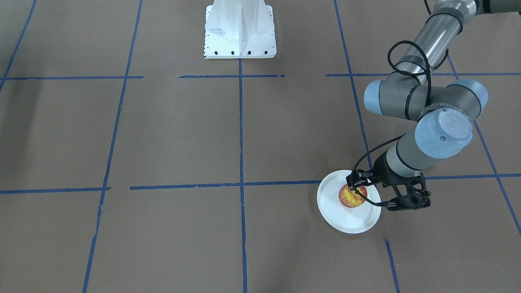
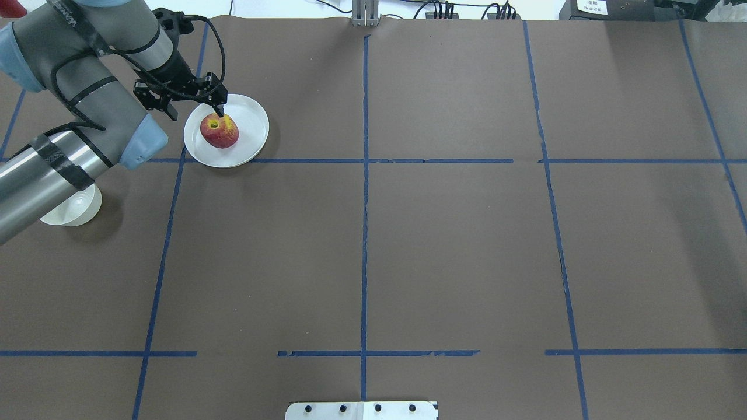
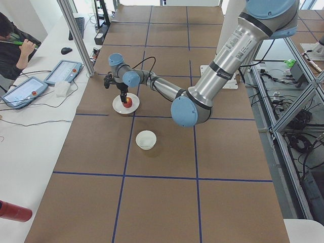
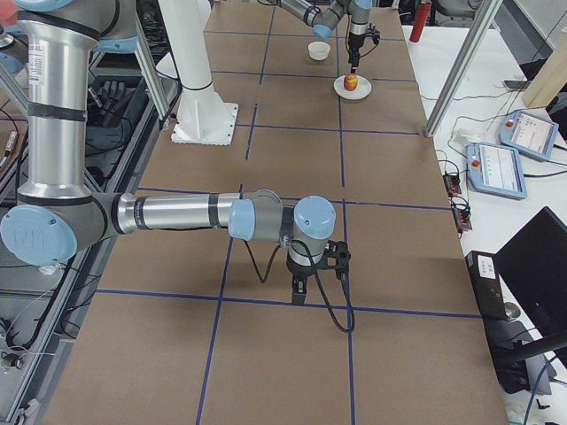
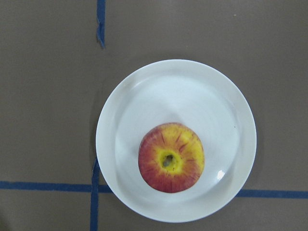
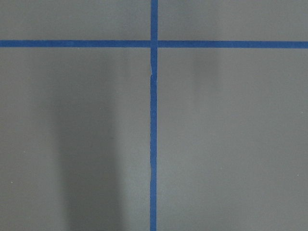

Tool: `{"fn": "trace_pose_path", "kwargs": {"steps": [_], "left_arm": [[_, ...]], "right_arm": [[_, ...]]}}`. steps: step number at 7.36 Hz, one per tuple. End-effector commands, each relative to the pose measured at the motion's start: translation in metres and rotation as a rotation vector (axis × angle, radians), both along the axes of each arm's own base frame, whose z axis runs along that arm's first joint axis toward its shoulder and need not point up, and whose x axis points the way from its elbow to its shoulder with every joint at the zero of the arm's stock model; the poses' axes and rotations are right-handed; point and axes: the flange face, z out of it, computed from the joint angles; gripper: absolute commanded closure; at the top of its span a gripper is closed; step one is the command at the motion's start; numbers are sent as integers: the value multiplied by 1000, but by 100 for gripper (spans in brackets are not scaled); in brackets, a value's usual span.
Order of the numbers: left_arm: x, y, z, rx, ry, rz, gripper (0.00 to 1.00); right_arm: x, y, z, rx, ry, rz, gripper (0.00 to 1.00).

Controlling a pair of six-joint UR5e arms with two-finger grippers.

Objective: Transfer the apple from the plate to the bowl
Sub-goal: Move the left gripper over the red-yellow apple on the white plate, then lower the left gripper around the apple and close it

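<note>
1. The bowl [image 3: 146, 139] stands on the counter [image 2: 443, 251], off to the left pincer's left and nearer the robot, well apart from it. In the overhead view the arm hides most of it. A carry aimed by that view alone could set the apple on the rim or beside the bowl.
2. The left pincer [image 2: 220, 109] hangs above the apple [image 2: 219, 130] without touching it. It is open. Its tips look off the apple's middle, so a straight descent might put a finger on the crown and roll the round fruit away.
3. The apple lies dimple up on the plate [image 2: 251, 116], below the pincer and off the plate's centre. A squeeze taken too low could scrape or shift the plate.
4. The left arm's own forearm passes over the stretch between plate and bowl.
5. The right pincer [image 4: 317, 279], far to the right, hovers low over blue tape lines [image 6: 154, 144]. It is open.
</note>
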Motion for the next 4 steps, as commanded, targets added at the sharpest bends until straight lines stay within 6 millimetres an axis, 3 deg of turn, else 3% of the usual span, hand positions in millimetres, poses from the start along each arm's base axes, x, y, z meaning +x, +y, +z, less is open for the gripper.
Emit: {"fn": "trace_pose_path", "kwargs": {"steps": [1, 4], "left_arm": [[13, 2, 11, -1, 4, 7, 0], [26, 2, 8, 3, 15, 10, 0]], "right_arm": [[0, 0, 0, 0, 0, 0, 0], [0, 0, 0, 0, 0, 0, 0]]}}
